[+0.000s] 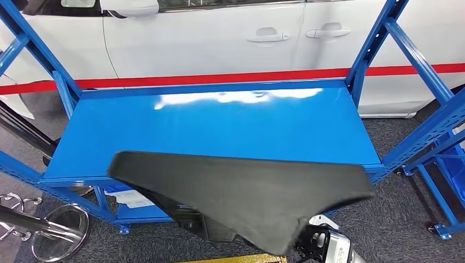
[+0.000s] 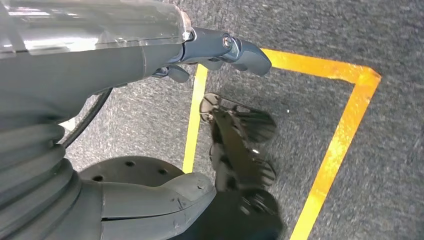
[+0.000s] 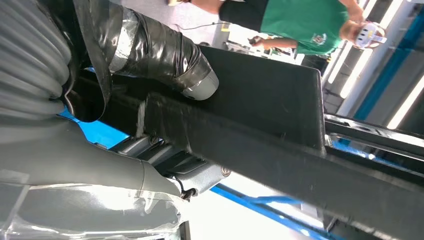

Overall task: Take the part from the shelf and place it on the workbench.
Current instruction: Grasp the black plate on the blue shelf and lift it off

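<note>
Right hand (image 3: 150, 100) grips the part (image 1: 247, 192): taped thumb on one face, darker fingers clamped under the edge (right wrist view). The part is a black flat panel, held low in front of the robot, its far edge over the front lip of the blue shelf (image 1: 219, 126).

Judged step: carry phase, part lifted and in hand, not yet placed. No desk visible, so the next move likely calls for a turn toward it while the panel stays level and clears the shelf uprights (image 1: 422, 60).

Left hand (image 2: 220, 50) hangs over the floor, fingers loosely extended, holding nothing.

View differences: head view gives the part's full outline against the shelf and the white car (image 1: 230, 38) beyond, but hides the grip. Right wrist view shows the grip, plus a person (image 3: 305, 20) in green. Left wrist view adds yellow floor tape (image 2: 330, 160).
</note>
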{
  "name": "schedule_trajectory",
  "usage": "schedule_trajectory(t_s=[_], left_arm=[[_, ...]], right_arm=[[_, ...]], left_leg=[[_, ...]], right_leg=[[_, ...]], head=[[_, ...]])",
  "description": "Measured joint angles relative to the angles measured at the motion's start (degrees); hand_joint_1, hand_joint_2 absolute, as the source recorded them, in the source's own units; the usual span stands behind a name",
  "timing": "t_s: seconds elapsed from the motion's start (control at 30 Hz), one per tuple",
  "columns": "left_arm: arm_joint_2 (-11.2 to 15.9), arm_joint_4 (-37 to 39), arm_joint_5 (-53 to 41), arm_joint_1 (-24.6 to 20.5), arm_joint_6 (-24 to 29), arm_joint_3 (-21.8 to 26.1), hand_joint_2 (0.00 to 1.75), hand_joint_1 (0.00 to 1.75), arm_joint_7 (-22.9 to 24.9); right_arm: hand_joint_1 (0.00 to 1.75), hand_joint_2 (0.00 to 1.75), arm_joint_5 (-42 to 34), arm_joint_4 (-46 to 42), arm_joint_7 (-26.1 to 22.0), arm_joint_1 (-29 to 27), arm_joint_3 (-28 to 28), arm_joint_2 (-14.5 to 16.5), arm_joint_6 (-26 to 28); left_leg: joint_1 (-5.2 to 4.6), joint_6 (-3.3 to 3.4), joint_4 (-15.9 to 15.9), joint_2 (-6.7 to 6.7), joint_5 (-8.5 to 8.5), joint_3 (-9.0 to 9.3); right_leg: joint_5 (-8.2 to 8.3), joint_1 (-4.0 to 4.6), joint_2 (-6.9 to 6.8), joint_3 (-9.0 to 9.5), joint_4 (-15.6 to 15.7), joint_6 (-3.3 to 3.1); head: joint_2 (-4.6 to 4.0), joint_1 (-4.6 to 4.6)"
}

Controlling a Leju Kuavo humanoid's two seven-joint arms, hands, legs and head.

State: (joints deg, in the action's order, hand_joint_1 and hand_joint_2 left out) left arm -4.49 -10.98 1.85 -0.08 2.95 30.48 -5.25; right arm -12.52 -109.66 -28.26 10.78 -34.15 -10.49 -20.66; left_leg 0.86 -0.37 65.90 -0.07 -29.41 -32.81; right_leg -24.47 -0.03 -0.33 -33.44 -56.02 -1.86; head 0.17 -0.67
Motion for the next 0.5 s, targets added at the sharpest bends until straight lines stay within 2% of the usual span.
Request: schedule_trajectory(t_s=[0.07,0.1,0.13,0.2,0.23,0.3,0.33,0.37,0.4,0.43,0.47,0.5], left_arm=[[0.22,-0.01,-0.01,-0.12,-0.25,0.20,1.75,0.00,-0.76],[0.33,-0.02,-0.01,-0.18,-0.34,0.37,1.75,0.00,-1.08],[0.39,-0.02,-0.01,-0.22,-0.41,0.55,1.75,0.00,-1.30],[0.43,-0.02,-0.01,-0.23,-0.54,0.83,1.75,0.00,-1.68],[0.45,-0.02,-0.03,-0.23,-0.62,0.90,1.75,0.00,-1.90],[0.50,-0.02,-0.20,-0.25,-0.87,0.97,1.75,0.00,-2.38],[0.53,-0.02,-0.43,-0.26,-1.01,0.98,1.75,0.00,-2.54],[0.58,-0.02,-0.72,-0.26,-1.13,0.98,1.75,0.00,-2.63],[0.63,-0.02,-1.02,-0.25,-1.20,0.98,1.75,0.00,-2.66],[0.68,-0.02,-1.27,-0.24,-1.24,0.97,1.75,0.00,-2.68],[0.72,-0.02,-1.48,-0.24,-1.24,0.97,1.75,0.00,-2.70],[0.77,-0.02,-1.65,-0.24,-1.24,0.97,1.75,0.00,-2.72]], right_arm=[[1.75,1.75,0.40,0.03,0.10,1.02,-0.19,0.15,0.05],[1.75,1.75,0.54,0.03,0.11,1.46,-0.27,0.25,0.10],[1.75,1.75,0.66,0.03,0.12,1.81,-0.36,0.33,0.13],[1.75,1.75,0.90,0.03,0.03,2.23,-0.48,0.41,0.21],[1.75,1.75,1.08,0.03,-0.15,2.36,-0.49,0.42,0.32],[1.75,1.75,1.82,0.04,-0.84,2.46,-0.49,0.39,1.02],[1.75,1.75,2.49,0.05,-1.35,2.41,-0.49,0.35,1.57],[1.75,1.75,3.25,0.07,-1.93,2.31,-0.49,0.22,2.15],[1.75,1.75,4.03,0.07,-2.55,2.21,-0.49,0.03,2.65],[1.75,1.75,4.72,0.07,-3.15,2.13,-0.49,-0.20,3.01],[1.75,1.75,5.21,0.03,-3.62,2.10,-0.49,-0.45,3.21],[1.75,1.75,5.58,-0.07,-3.96,2.09,-0.49,-0.66,3.29]], left_leg=[[-0.53,0.91,-8.75,-0.02,0.93,5.66],[-0.78,1.18,-11.32,-0.04,0.79,7.14],[-0.95,1.30,-12.51,-0.05,0.71,7.63],[-0.77,1.75,-13.27,0.07,1.61,7.23],[-0.59,2.14,-13.57,0.23,2.22,6.90],[-0.39,2.70,-13.55,0.57,3.18,5.85],[-0.40,2.84,-13.27,0.63,3.52,5.09],[-0.41,2.83,-12.94,0.67,3.83,4.31],[-0.40,2.78,-12.61,0.70,4.16,3.56],[-0.38,2.68,-12.34,0.76,4.46,2.86],[-0.34,2.58,-12.10,0.96,4.71,2.28],[-0.30,2.45,-11.89,1.18,4.91,1.87]], right_leg=[[0.79,0.05,0.00,-0.47,0.05,0.43],[1.20,-0.04,-0.07,-0.66,0.09,0.76],[1.65,-0.09,-0.14,-0.81,0.22,1.13],[1.78,-0.14,-0.13,-1.12,0.29,1.82],[0.65,-0.15,-0.04,-1.57,-0.61,2.10],[-4.16,-0.35,0.15,-3.59,-6.09,2.61],[-6.84,-0.47,0.18,-4.90,-10.25,2.83],[-8.57,-0.58,0.18,-5.92,-14.04,3.04],[-9.06,-0.67,0.19,-6.24,-16.41,3.20],[-8.44,-0.77,0.18,-5.68,-17.00,3.31],[-6.92,-0.84,0.08,-3.97,-15.26,3.37],[-5.27,-0.86,-0.32,-1.39,-11.80,3.34]], head=[[0.00,0.01],[0.00,0.01],[0.00,0.00],[0.00,0.01],[0.00,0.02],[0.00,0.02],[0.00,0.03],[0.00,0.03],[0.00,0.02],[0.00,0.02],[0.00,0.02],[0.00,0.02]])
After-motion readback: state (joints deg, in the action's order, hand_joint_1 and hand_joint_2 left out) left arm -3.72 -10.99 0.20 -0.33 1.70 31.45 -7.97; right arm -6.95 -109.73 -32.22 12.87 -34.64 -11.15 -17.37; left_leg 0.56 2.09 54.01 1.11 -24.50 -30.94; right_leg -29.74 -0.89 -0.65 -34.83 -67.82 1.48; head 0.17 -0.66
